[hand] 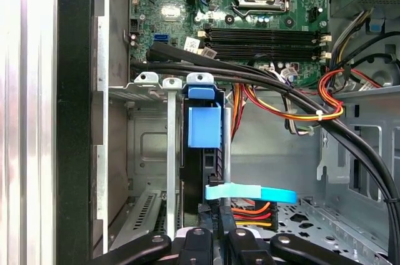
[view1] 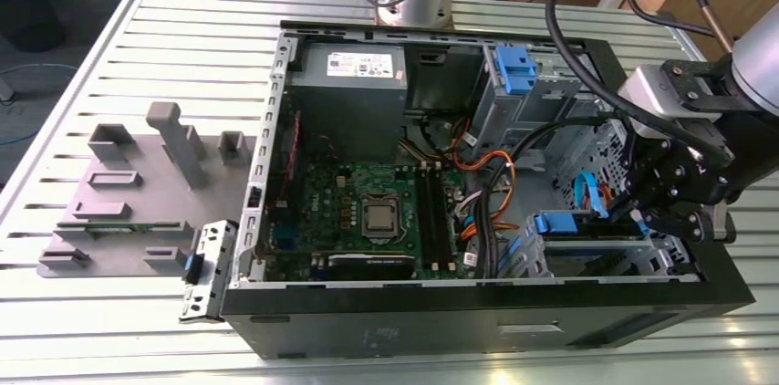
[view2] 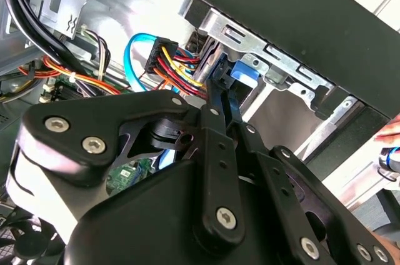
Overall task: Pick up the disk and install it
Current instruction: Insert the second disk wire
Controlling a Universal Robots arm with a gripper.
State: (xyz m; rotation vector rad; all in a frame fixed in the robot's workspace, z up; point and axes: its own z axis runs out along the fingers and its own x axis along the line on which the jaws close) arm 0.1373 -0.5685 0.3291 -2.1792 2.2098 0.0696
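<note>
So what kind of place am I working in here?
Probably a lab or workshop test bench: an open computer case lies on a slatted metal table, with grey holding fixtures beside it and the tool over the drive bay.

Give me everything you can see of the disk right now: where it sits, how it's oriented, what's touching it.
The disk stands on edge inside the grey metal drive bay at the case's front corner. What shows is mostly its blue plastic end tab, with a dark edge running below it between the bay's metal rails. In the exterior view the tab sits beside the gripper. In the second wrist view the fingers reach up to it.
</note>
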